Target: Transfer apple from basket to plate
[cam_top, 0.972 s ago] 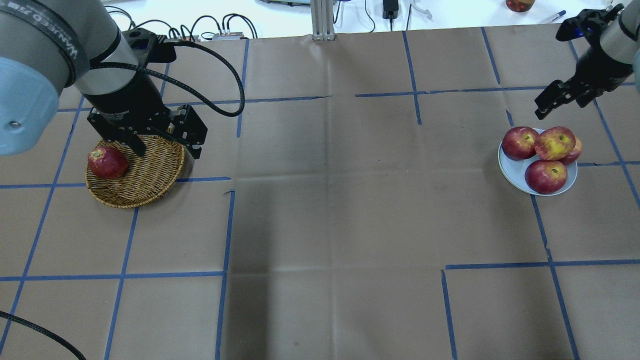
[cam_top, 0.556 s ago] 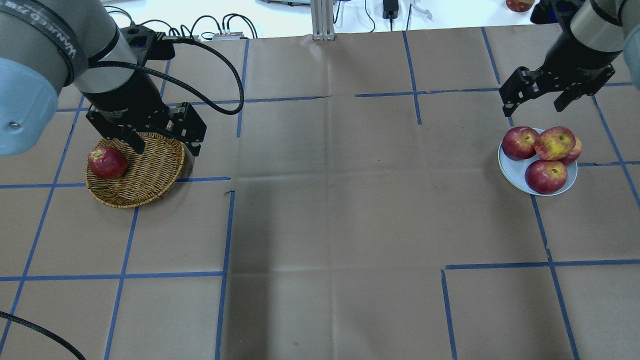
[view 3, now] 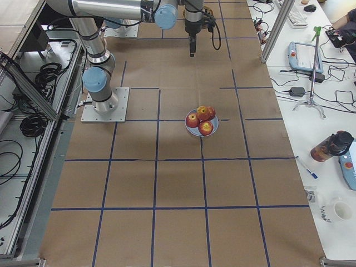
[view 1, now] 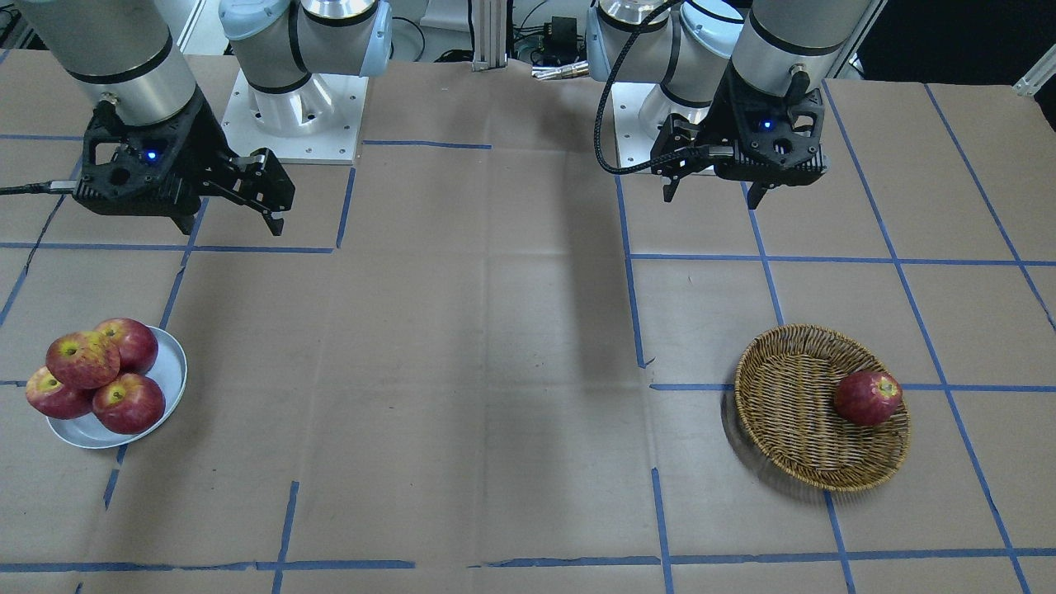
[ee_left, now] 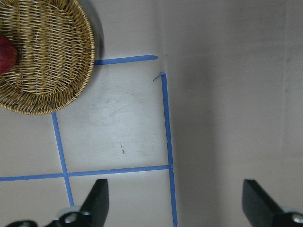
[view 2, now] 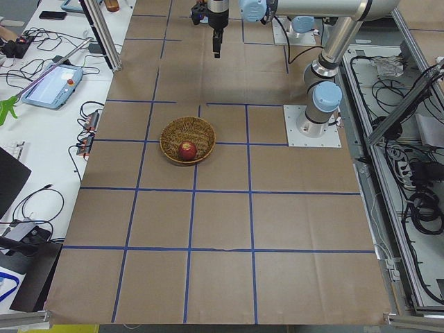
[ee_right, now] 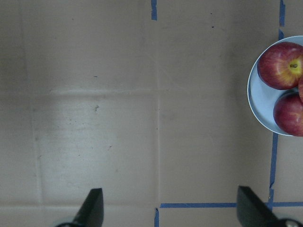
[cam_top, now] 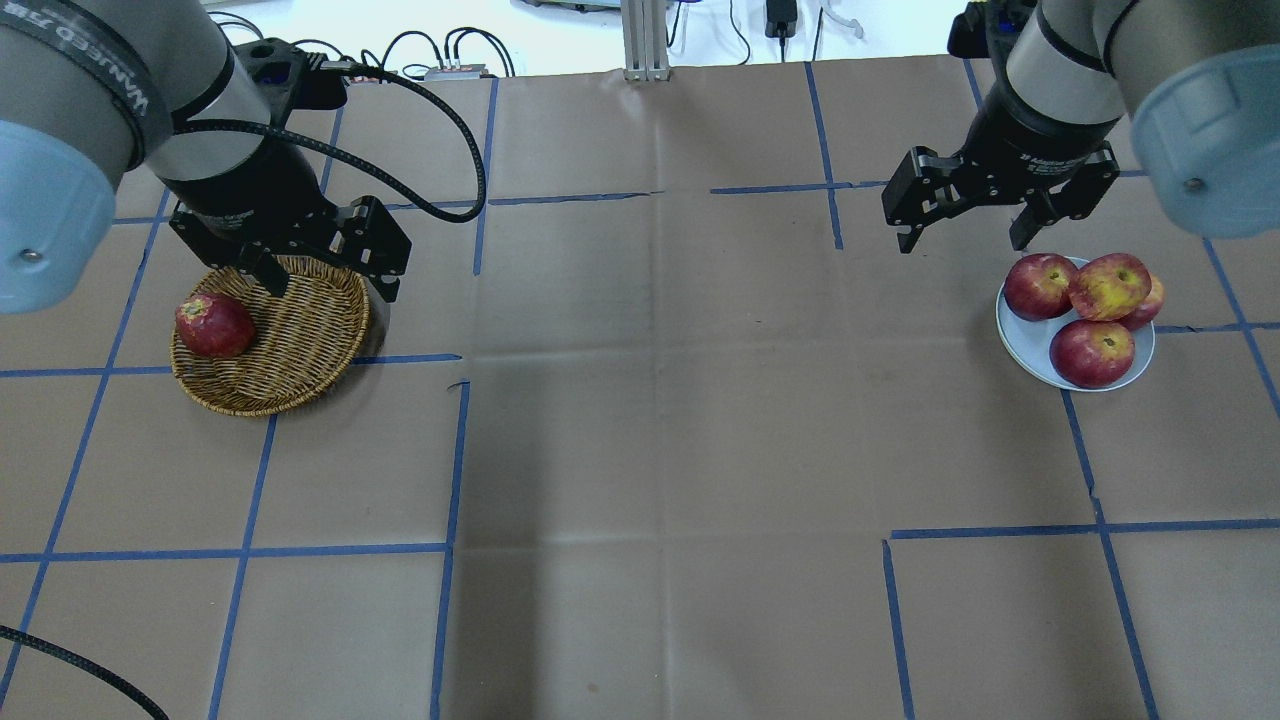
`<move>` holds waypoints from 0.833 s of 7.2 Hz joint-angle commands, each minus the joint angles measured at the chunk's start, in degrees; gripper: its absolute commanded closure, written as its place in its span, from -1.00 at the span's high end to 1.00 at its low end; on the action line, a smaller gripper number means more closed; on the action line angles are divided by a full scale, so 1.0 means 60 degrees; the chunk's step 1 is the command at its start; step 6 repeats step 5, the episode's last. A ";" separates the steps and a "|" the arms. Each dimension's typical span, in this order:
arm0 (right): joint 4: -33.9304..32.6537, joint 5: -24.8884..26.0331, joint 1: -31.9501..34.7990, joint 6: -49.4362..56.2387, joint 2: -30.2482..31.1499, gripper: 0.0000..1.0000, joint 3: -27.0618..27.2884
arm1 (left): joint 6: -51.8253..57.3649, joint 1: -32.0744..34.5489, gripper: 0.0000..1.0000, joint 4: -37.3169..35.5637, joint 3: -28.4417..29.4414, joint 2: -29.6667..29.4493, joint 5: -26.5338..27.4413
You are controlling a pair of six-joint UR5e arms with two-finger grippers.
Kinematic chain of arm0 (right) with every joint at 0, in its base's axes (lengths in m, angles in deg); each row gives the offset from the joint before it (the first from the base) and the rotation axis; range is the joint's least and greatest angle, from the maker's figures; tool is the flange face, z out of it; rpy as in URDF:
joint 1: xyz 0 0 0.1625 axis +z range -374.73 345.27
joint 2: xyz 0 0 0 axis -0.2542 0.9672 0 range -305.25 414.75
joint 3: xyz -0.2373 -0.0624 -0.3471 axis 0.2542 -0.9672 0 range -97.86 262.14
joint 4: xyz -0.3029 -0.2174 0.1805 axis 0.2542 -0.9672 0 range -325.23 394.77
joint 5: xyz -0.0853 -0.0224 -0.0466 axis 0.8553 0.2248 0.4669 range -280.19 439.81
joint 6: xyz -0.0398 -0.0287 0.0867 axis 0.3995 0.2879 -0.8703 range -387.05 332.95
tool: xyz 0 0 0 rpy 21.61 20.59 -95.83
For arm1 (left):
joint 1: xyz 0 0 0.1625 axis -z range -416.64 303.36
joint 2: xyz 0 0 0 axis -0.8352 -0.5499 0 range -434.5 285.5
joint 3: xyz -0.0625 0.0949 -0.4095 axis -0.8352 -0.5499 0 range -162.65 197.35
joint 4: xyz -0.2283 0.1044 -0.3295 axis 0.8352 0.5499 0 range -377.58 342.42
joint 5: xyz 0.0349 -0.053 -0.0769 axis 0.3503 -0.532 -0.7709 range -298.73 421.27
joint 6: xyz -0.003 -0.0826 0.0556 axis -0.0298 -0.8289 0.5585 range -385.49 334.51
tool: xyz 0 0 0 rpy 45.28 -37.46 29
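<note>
The paler, yellow-streaked apple (cam_top: 1108, 285) lies on top of three other apples on the pale plate (cam_top: 1030, 345), which also shows in the front view (view 1: 169, 388), where this apple (view 1: 82, 359) again sits on top. The wicker basket (cam_top: 300, 345) holds one dark red apple (cam_top: 213, 325). My left gripper (cam_top: 328, 285) is open and empty above the bare table beside the basket. My right gripper (cam_top: 960, 243) is open and empty, just beyond and left of the plate. In the right wrist view the plate (ee_right: 258, 104) sits at the right edge.
Brown paper with blue tape lines covers the table. The left wrist view shows the basket (ee_left: 52, 61) at upper left with the dark apple (ee_left: 4, 52) at the frame's edge. Cables and small devices lie along the far table edge.
My right arm has swung left, from the plate's far right side to its far left side, gripper open throughout. My left gripper has drawn back slightly from the basket.
</note>
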 commanded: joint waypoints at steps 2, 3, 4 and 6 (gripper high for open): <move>0.0019 0.0056 0.0076 -0.0046 -0.0031 1.00 -0.0024 | -0.0021 0.0000 0.98 -0.0147 0.0006 -0.0065 0.0012; 0.0019 0.0056 0.0076 -0.0046 -0.0031 1.00 -0.0010 | 0.0008 0.0000 0.98 -0.0206 -0.0008 -0.0065 0.0012; 0.0019 0.0056 0.0062 -0.0046 -0.0031 1.00 -0.0024 | -0.0006 0.0000 0.98 -0.0206 -0.0008 -0.0080 -0.0017; 0.0019 0.0070 0.0062 -0.0046 -0.0045 1.00 -0.0025 | 0.0037 0.0000 0.98 -0.0206 -0.0008 -0.0080 -0.0018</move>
